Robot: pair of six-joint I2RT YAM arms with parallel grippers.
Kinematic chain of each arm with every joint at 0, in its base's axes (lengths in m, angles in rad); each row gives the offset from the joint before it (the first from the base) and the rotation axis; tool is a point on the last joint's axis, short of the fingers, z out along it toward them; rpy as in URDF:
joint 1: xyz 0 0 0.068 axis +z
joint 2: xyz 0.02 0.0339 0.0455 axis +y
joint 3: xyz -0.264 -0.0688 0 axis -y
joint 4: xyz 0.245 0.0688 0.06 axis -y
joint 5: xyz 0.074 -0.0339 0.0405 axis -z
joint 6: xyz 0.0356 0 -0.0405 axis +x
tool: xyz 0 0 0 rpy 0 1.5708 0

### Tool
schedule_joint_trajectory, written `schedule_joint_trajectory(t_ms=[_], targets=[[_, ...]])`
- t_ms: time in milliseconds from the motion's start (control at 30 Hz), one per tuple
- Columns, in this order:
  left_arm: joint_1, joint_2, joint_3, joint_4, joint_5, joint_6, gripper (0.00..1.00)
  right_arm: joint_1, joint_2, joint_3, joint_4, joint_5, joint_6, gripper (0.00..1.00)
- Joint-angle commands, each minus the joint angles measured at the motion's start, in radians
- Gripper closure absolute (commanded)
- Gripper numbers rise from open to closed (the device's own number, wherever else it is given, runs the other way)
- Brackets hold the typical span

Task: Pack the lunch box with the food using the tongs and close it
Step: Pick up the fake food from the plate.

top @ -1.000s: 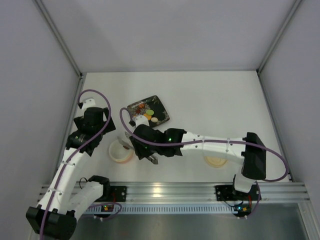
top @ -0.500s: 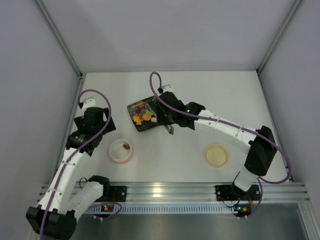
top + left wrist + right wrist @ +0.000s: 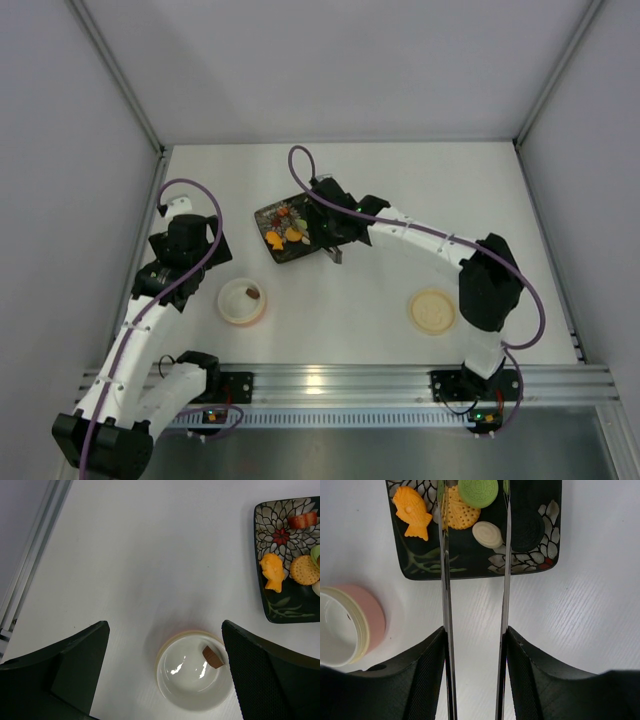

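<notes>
The lunch box (image 3: 243, 301) stands open on the table at the left with one brown piece (image 3: 213, 656) of food inside it. My left gripper (image 3: 165, 625) hovers open above the box (image 3: 185, 682), touching nothing. My right gripper (image 3: 475, 635) is shut on the tongs (image 3: 445, 580), whose two slim arms reach out over the dark floral plate (image 3: 470, 565). Between and beside the tong arms lies the food: an orange fish (image 3: 412, 511), a green round (image 3: 478, 491) and a whitish oval (image 3: 487, 534). The flat cream lid (image 3: 432, 311) lies apart at the right.
The plate (image 3: 285, 253) sits mid-table, behind and to the right of the lunch box (image 3: 350, 625). The right arm (image 3: 420, 235) stretches across from its base to the plate. Grey walls close in the table on three sides, and a metal rail (image 3: 330, 380) runs along the near edge.
My right gripper has carried the tongs from over the lunch box back to the plate, leaving a brown piece in the box. The left arm has stayed still.
</notes>
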Motion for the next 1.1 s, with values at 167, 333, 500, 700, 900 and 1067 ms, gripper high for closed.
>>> schedule_joint_trajectory(t_ms=[167,333,500,700,900,1067], targets=[[0.004,-0.012,0.011,0.017,0.006,0.009,0.01,-0.028,0.042,0.061,0.011,-0.043,-0.014,0.51],[0.004,-0.01,0.009,0.017,0.007,0.007,0.01,-0.044,0.068,0.077,0.013,-0.06,-0.012,0.52],[0.004,-0.012,0.009,0.017,0.009,0.009,0.01,-0.062,0.076,0.077,0.019,-0.086,-0.006,0.52],[0.004,-0.012,0.009,0.019,0.009,0.01,0.01,-0.079,0.074,0.061,0.039,-0.122,0.0,0.58],[0.004,-0.013,0.009,0.017,0.009,0.009,0.01,-0.083,0.068,0.054,0.048,-0.143,0.004,0.66],[0.004,-0.015,0.009,0.019,0.009,0.01,0.01,-0.085,0.041,0.052,0.045,-0.134,0.003,0.71]])
